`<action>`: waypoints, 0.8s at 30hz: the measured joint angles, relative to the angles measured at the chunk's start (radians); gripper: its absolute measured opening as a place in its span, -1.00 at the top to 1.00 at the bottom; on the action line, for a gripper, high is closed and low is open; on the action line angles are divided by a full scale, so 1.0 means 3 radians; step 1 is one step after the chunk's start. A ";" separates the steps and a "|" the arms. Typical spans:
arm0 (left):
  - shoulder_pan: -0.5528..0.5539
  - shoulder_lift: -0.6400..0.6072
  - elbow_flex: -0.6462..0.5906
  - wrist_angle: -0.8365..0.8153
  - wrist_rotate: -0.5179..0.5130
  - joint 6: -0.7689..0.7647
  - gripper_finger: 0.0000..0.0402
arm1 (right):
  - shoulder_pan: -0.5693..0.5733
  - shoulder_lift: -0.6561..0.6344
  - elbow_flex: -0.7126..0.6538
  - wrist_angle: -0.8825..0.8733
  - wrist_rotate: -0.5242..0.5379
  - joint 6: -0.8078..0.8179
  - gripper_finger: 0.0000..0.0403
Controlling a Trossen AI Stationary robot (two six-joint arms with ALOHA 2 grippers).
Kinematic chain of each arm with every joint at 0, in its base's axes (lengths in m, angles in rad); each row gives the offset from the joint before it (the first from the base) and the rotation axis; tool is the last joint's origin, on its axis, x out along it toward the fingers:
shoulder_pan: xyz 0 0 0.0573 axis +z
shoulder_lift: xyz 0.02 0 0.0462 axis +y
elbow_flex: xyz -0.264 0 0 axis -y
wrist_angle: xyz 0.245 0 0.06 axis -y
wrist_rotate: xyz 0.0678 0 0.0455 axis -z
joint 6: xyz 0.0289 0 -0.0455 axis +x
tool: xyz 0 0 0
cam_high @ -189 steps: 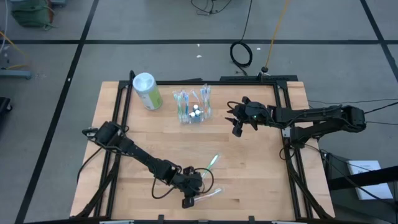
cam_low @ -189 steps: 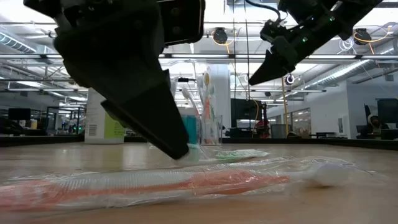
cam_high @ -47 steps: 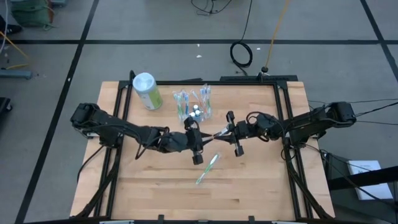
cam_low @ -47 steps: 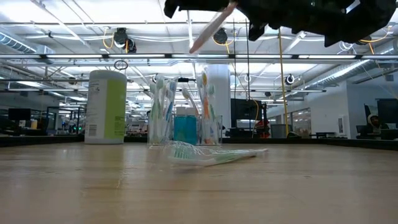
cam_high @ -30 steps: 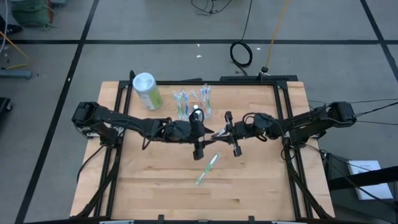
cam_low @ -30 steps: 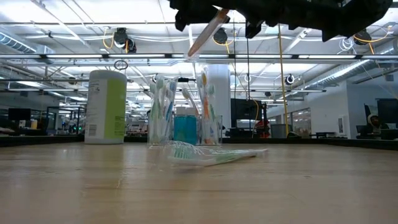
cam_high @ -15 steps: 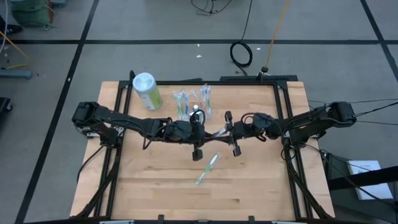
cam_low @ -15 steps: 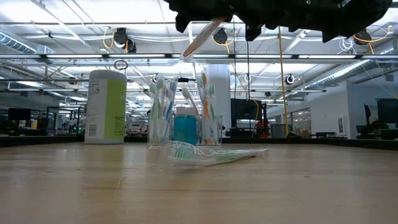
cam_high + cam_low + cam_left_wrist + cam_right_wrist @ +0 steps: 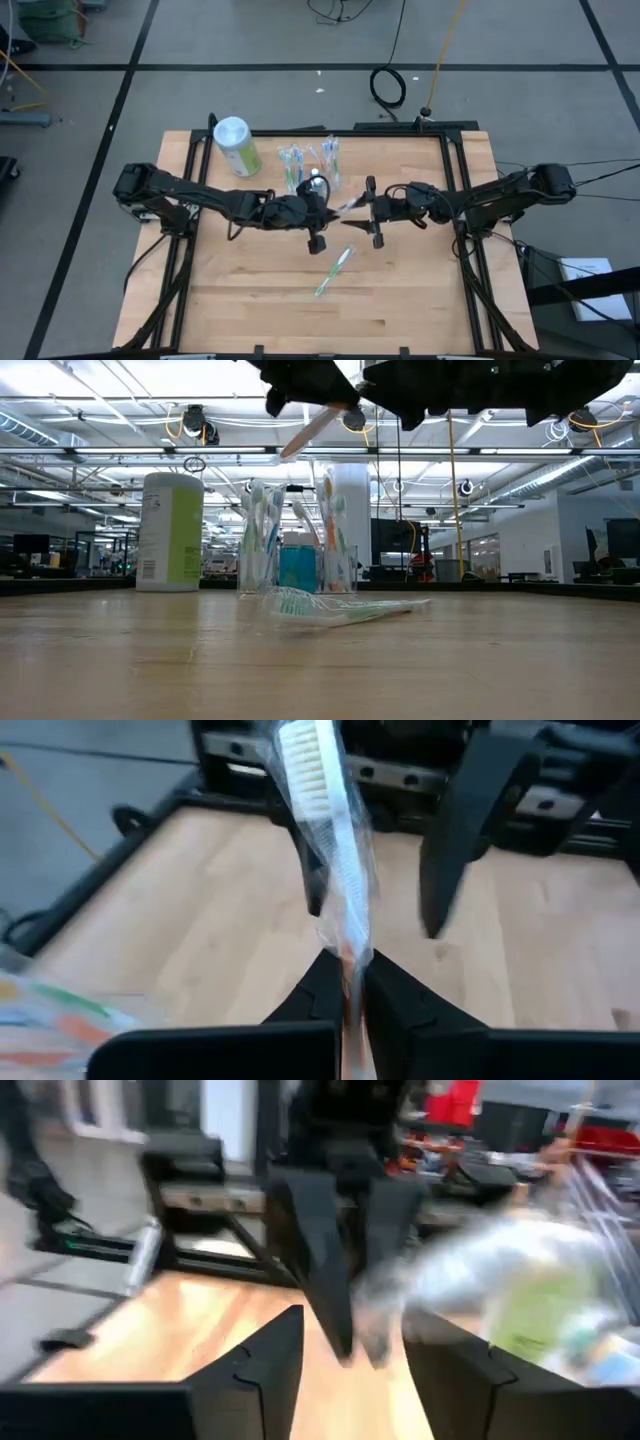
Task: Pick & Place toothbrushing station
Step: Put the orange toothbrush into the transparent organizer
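A toothbrush in a clear wrapper (image 9: 346, 206) hangs in the air between my two grippers above the middle of the table. It also shows in the low view (image 9: 312, 428). My left gripper (image 9: 326, 212) is shut on it. My right gripper (image 9: 369, 211) faces it from the right. Its open fingers (image 9: 462, 830) stand on either side of the brush's head end (image 9: 312, 775) without touching. The toothbrushing station (image 9: 310, 168), a clear holder with brushes and blue tubes, stands upright on the table just beyond them. A green wrapped toothbrush (image 9: 335, 270) lies flat on the table nearer the front. My left gripper pinches the wrapped toothbrush's handle (image 9: 348, 958) between its two fingers. The fingers come about level from the table's left and lie roughly along the brush. The brush is lifted clear of the table and tilted, its bristle head pointing on toward my right gripper.
A green canister with a white lid (image 9: 235, 147) stands at the far left of the table, left of the station. Black frame rails (image 9: 452, 165) run along the table's edges. Bare wood (image 9: 400, 300) lies at the near right.
My left gripper has taken hold of the wrapped toothbrush, and my right gripper has opened beside it. In the low view the brush has risen off the table and tilted. Both arms have come together over the middle of the table.
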 joint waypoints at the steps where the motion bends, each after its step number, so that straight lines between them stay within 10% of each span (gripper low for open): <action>1: -0.0022 -0.0051 0.0000 -0.0025 -0.0056 0.0029 0.93 | 0.0000 -0.0048 0.0003 -0.0100 0.0091 -0.0044 0.16; 8: -0.0218 -0.0506 0.0003 -0.0161 -0.0826 0.0362 0.95 | -0.0004 -0.0449 0.0000 -0.1287 0.1008 -0.0437 0.11; 15: -0.0158 -0.0826 -0.0040 -0.0131 -0.1522 0.0789 0.92 | -0.0003 -0.0599 0.0001 -0.1437 0.1140 -0.0281 0.14; 24: 0.0580 -0.0855 -0.0899 0.1287 -0.1119 0.1089 0.92 | 0.0009 -0.0609 0.0000 -0.1459 0.1137 -0.0257 0.13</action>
